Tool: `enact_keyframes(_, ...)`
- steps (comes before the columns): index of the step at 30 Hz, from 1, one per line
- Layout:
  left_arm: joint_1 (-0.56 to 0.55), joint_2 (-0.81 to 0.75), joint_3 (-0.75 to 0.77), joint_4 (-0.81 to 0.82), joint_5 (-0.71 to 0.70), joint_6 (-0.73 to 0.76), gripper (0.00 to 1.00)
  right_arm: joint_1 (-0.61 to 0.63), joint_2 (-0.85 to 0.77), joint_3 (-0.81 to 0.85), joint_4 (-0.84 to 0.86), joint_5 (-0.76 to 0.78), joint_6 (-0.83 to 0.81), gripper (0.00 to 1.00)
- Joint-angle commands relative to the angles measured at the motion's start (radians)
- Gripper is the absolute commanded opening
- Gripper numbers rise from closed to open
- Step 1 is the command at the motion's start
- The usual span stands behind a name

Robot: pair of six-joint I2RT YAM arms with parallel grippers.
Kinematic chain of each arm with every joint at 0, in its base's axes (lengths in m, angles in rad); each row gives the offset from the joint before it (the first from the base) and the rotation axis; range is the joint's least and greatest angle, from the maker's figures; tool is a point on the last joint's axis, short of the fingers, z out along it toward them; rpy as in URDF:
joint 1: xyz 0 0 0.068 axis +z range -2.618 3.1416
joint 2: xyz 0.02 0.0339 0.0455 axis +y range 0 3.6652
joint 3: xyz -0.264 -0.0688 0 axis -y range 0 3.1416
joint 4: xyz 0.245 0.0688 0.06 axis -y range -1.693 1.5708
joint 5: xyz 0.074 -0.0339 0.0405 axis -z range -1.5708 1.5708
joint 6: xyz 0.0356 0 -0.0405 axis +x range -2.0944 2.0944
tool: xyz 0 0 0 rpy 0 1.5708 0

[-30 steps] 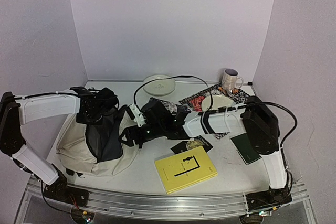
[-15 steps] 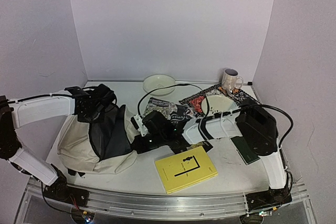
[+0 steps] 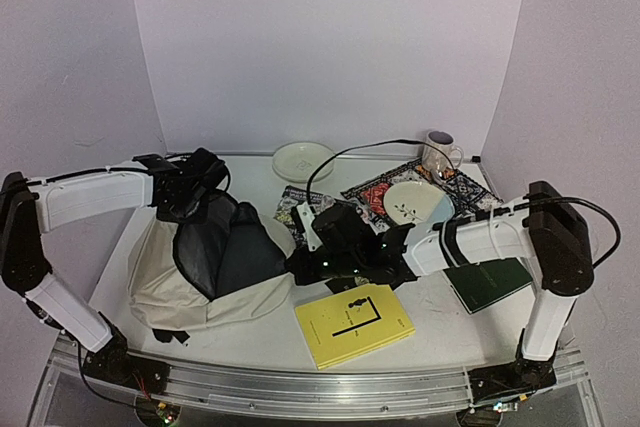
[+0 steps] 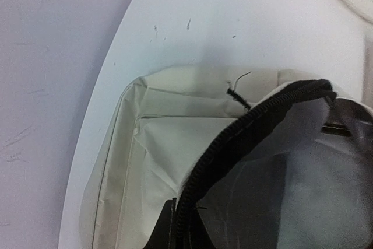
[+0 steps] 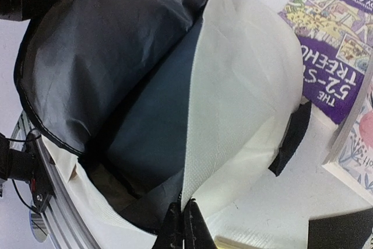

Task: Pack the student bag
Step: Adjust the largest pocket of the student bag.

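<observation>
The student bag [image 3: 165,277] lies on the table's left half, cream fabric with its mouth pulled wide and dark lining showing. My left gripper [image 3: 200,182] is shut on the black zipper edge [image 4: 245,121] at the far side of the mouth, holding it up. My right gripper [image 3: 298,267] is shut on the cream rim of the mouth's right side [image 5: 201,167], and its fingertips [image 5: 181,225] meet on the fabric. A flat dark slate surface [image 5: 151,121] shows inside the bag; whether it is lining or an item is unclear.
A yellow book [image 3: 355,322] lies at the front, just right of the bag. A purple storybook [image 3: 320,209], a small black card [image 3: 365,275] and a green notebook [image 3: 490,282] lie around my right arm. Plate [image 3: 303,160], bowl [image 3: 412,202], mug [image 3: 440,154] and patterned placemat [image 3: 375,190] stand behind.
My right gripper has shut on the bag's rim and drawn it to the right, widening the mouth. The right arm has swung right, uncovering the bowl. The left gripper stays on the zipper edge.
</observation>
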Motion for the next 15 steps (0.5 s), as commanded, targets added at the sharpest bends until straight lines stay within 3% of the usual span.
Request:
enact_keyframes(1, 0.083, 0.056, -0.050, 0.006, -0.061, -0.088, 0.04, -0.003, 0.017, -0.023, 0.038, -0.022, 0.039, 0.00)
enact_keyframes(6, 0.158, 0.142, -0.080, -0.006, -0.047, -0.170, 0.09, -0.003, 0.035, -0.013, 0.042, -0.071, 0.026, 0.01)
enact_keyframes(11, 0.156, 0.164, -0.071, 0.000, 0.001, -0.178, 0.19, -0.003, 0.012, 0.005, 0.023, -0.092, -0.034, 0.27)
enact_keyframes(15, 0.150, 0.090, -0.073, -0.002, 0.031, -0.150, 0.39, -0.006, -0.039, 0.008, -0.041, -0.081, -0.098, 0.45)
